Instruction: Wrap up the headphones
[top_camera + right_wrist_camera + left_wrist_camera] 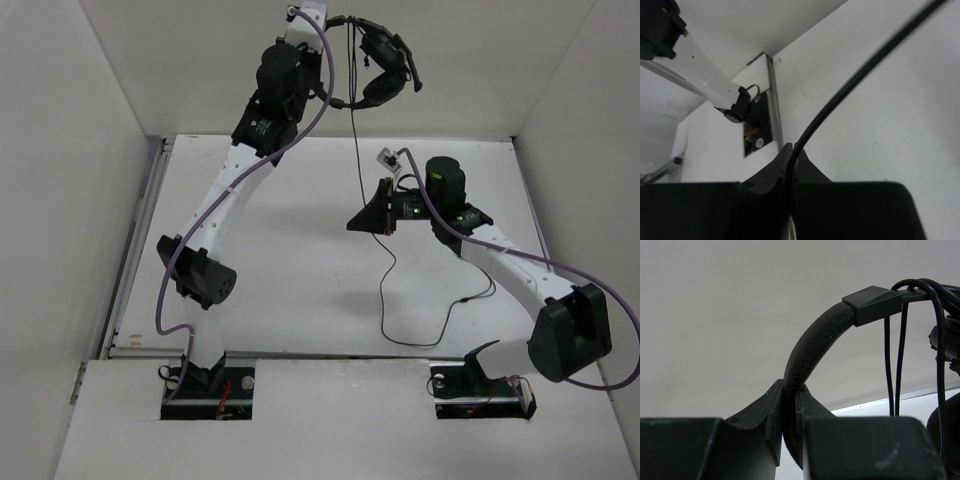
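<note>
High above the far edge of the table (300, 270), the headphones (383, 88) hang in the air from the left gripper (789, 407), whose jaws are pressed onto the headband (815, 340) from both sides. The band rises out of the jaws as a smooth black arc with a stitched seam along its edge. It ends in an angular, hard-looking slider block (872, 304). Two padded earcups (385, 45) sit to the right of the grip, one above the other. From them the cable (356, 150), thin, round and faintly glossy, drops straight down to the right gripper (791, 156), which is held well above the middle of the table. Its jaws are closed on the strand, and the wrist view shows the cable running from the narrow slit between the two dark, wedge-shaped tips up to the upper right. Below that grip the slack lies on the white, matte table in a loose curve that bends to the right.
</note>
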Robot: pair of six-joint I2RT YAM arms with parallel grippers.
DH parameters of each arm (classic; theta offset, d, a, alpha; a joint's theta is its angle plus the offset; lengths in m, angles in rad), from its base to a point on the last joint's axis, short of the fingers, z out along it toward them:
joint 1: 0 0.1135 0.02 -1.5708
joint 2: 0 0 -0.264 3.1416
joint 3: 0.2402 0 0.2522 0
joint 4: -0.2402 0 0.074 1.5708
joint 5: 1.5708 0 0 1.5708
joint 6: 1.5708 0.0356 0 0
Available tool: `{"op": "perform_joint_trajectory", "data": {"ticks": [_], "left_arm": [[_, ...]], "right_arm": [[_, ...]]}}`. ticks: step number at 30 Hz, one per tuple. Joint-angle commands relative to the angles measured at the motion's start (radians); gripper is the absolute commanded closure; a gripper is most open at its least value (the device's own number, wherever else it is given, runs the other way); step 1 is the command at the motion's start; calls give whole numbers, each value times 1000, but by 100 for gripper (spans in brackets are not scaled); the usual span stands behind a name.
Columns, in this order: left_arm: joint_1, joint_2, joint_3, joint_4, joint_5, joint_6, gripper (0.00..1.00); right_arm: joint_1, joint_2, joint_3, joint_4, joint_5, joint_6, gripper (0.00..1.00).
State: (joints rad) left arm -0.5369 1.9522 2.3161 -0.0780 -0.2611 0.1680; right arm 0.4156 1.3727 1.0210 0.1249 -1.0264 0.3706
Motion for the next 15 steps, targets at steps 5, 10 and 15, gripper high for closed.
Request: {"op": "perform_joint_trajectory", "data": {"ticks": [5, 10, 15], "left_arm": [[-16, -38, -205, 150, -119, 122, 99], [-36, -65, -328, 86, -112, 143, 99], [-88, -81, -371, -38, -43, 166, 99]], "right_arm": [[36, 17, 355, -626, 288, -595, 100], [38, 34, 496, -827, 593, -881, 100], [48, 52, 531, -881, 886, -1087, 100]]}}
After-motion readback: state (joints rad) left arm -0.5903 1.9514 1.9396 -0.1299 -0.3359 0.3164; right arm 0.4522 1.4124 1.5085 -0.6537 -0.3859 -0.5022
